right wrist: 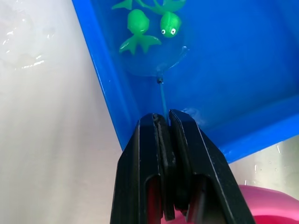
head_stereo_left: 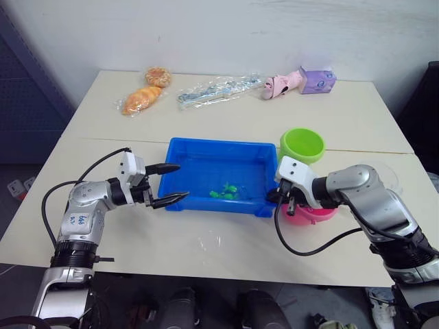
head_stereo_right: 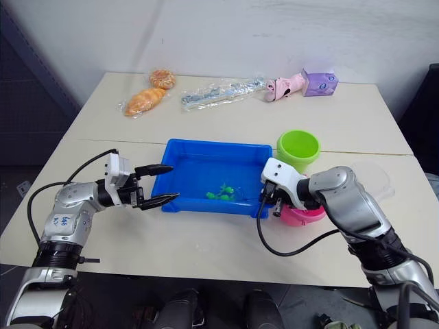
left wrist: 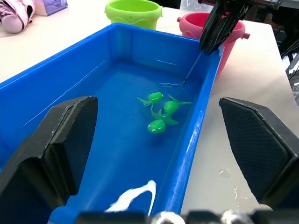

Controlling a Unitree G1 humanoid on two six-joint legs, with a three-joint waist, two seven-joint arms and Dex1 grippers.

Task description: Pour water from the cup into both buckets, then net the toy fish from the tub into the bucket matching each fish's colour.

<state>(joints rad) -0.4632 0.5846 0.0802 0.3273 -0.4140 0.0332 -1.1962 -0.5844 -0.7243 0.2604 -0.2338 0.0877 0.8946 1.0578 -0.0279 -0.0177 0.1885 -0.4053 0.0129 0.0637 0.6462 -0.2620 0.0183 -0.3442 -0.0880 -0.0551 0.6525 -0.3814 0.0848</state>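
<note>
Behind right claw [head_stereo_left: 291, 203]: pink bucket [head_stereo_left: 312, 214] (half-hidden)

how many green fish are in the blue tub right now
3, clustered together in the tub near the middle of its front long side: one, one, one. No pink fish in sight.

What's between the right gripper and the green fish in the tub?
In the right wrist view, only the net's thin handle and hoop run from the right gripper to the green fish in the tub.
</note>
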